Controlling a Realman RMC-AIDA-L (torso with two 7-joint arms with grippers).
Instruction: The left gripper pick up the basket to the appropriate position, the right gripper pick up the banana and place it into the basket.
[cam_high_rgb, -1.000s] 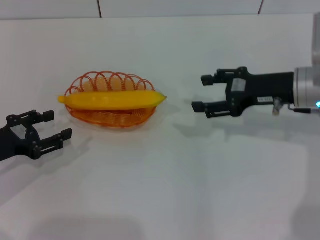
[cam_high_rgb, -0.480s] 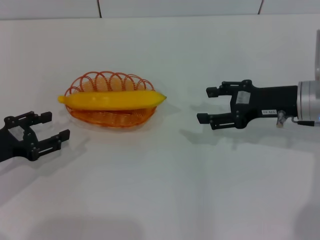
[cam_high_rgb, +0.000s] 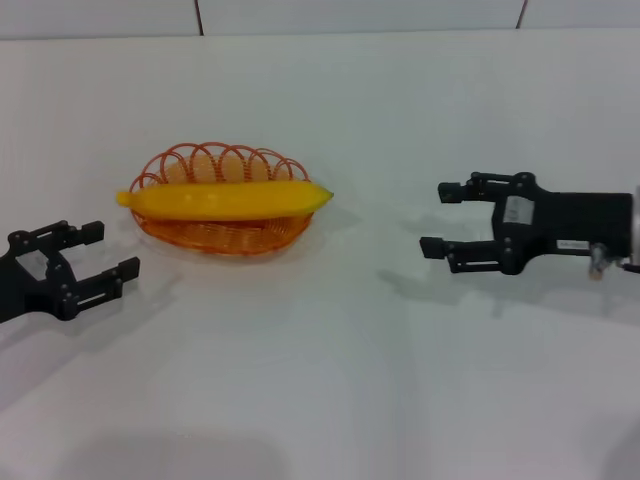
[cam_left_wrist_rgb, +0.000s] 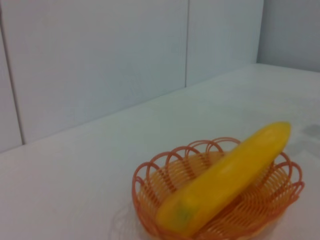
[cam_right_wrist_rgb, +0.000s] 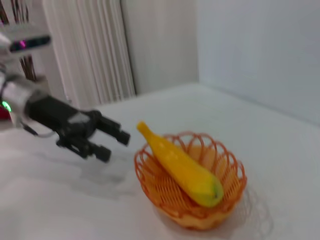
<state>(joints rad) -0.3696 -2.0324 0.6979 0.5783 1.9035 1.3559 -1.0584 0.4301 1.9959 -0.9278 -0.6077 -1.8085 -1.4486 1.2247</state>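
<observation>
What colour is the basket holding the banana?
Orange looped wire basket, clearest in the left wrist view.

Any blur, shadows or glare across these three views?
Head view: sharp, with soft shadows under the left gripper and right gripper. Left wrist view: banana and basket slightly soft. Right wrist view: blurred throughout. No glare.

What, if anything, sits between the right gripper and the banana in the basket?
Nothing visible does. Only bare white table lies between the open right gripper and the banana, which already lies across the basket. The left gripper is open on the basket's other side.
</observation>
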